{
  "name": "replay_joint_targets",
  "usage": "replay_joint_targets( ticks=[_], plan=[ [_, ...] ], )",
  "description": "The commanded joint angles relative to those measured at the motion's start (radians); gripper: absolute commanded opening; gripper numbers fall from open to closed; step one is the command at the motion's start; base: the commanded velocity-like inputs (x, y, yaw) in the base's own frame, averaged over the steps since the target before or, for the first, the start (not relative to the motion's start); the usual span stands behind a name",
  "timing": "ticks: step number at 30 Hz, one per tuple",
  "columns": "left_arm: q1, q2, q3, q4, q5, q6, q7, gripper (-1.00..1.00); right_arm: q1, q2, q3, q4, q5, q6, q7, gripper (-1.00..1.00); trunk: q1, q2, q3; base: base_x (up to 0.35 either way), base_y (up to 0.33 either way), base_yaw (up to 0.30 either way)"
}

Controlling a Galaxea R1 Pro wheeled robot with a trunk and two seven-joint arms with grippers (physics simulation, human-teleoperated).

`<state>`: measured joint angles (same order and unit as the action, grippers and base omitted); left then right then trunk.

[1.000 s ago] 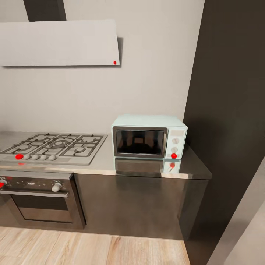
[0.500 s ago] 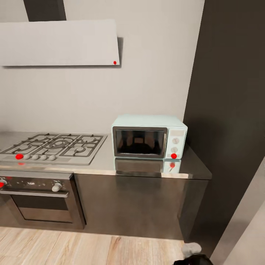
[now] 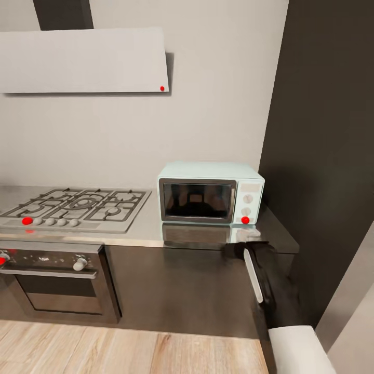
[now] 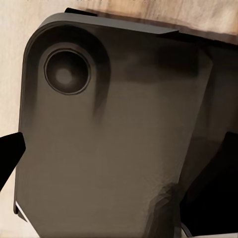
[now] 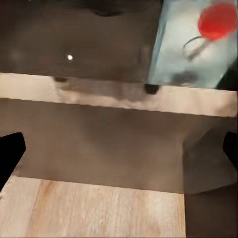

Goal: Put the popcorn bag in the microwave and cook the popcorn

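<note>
Popcorn bag: not on the stretch of countertop (image 3: 145,234) now facing the robot, so its place can't be given. By the task wording I'd judge it light and soft, likely to crumple; a grip at its rim or upper wall seems the safer hold, but that's a guess.

Microwave (image 3: 210,192) sits on the countertop near the dark tall cabinet (image 3: 322,156), door shut, red light at the bottom of its control panel. Door must be opened before anything goes in.

Gas hob (image 3: 72,208) just beside it, oven (image 3: 57,283) below, hood (image 3: 83,59) above.

Right arm (image 3: 262,275) reaches up toward the counter edge below the microwave panel. Right gripper (image 5: 119,148): dark fingertips far apart at the frame sides, nothing between them. Left gripper (image 4: 119,163): wide apart too, holding nothing, facing a dark rounded panel of the robot's base (image 4: 114,124).
</note>
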<state>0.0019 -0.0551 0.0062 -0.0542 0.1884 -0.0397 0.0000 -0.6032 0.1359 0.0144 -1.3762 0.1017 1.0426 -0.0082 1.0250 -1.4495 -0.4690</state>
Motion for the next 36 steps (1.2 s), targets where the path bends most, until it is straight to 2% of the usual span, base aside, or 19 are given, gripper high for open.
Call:
replay_joint_targets(
  ticks=[1,5,6,9,17,23,24,28,31,36],
  plan=[
    [0.000,0.000,0.000,-0.001,0.006,-0.001,0.000,1.00,-0.022,0.000,0.001,-0.001,0.006,0.005,0.001,1.00,0.000,-0.001,-0.001,0.000,0.000,0.000],
    [0.000,0.000,0.001,-0.002,0.006,-0.002,0.000,1.00,-0.138,0.001,0.000,-0.003,0.007,0.005,0.002,1.00,0.000,-0.001,-0.001,0.000,0.000,0.000],
    [0.000,0.000,0.001,-0.002,0.006,-0.002,0.000,1.00,-0.208,0.001,-0.001,-0.002,0.009,0.005,0.001,1.00,0.000,-0.001,-0.001,0.000,0.000,0.000],
    [0.000,0.000,0.001,-0.002,0.006,-0.002,0.000,1.00,-0.226,0.002,-0.003,-0.003,0.016,0.005,-0.003,1.00,0.000,-0.001,-0.001,0.000,0.000,0.000],
    [0.001,0.000,0.001,-0.003,0.006,-0.001,-0.001,1.00,-0.228,0.033,-0.010,-0.003,0.018,0.005,-0.033,1.00,0.000,-0.001,-0.001,0.000,0.000,0.000],
    [0.000,0.000,0.001,-0.003,0.006,0.000,-0.002,1.00,-0.226,0.036,-0.010,-0.001,0.016,0.005,-0.055,1.00,0.000,-0.001,-0.001,0.000,0.000,0.000],
    [0.001,0.000,0.001,-0.003,0.006,0.000,-0.002,1.00,-0.219,0.036,-0.010,0.000,0.016,-0.002,-0.081,1.00,0.000,-0.001,-0.001,0.000,0.000,0.000],
    [0.001,0.000,0.001,-0.003,0.006,0.000,-0.002,1.00,-0.170,0.036,-0.009,0.003,0.012,-0.116,-0.195,1.00,0.000,-0.001,-0.001,0.000,0.000,0.000],
    [0.001,0.000,0.001,-0.003,0.006,0.000,-0.002,1.00,-0.153,0.036,-0.008,0.012,0.005,-0.150,-0.226,1.00,0.000,-0.001,-0.001,0.000,0.000,0.000],
    [0.000,0.000,0.001,-0.003,0.006,-0.001,-0.002,1.00,-0.150,0.037,-0.007,0.014,0.003,-0.159,-0.230,1.00,0.000,-0.001,-0.001,0.000,0.000,0.000]
  ],
)
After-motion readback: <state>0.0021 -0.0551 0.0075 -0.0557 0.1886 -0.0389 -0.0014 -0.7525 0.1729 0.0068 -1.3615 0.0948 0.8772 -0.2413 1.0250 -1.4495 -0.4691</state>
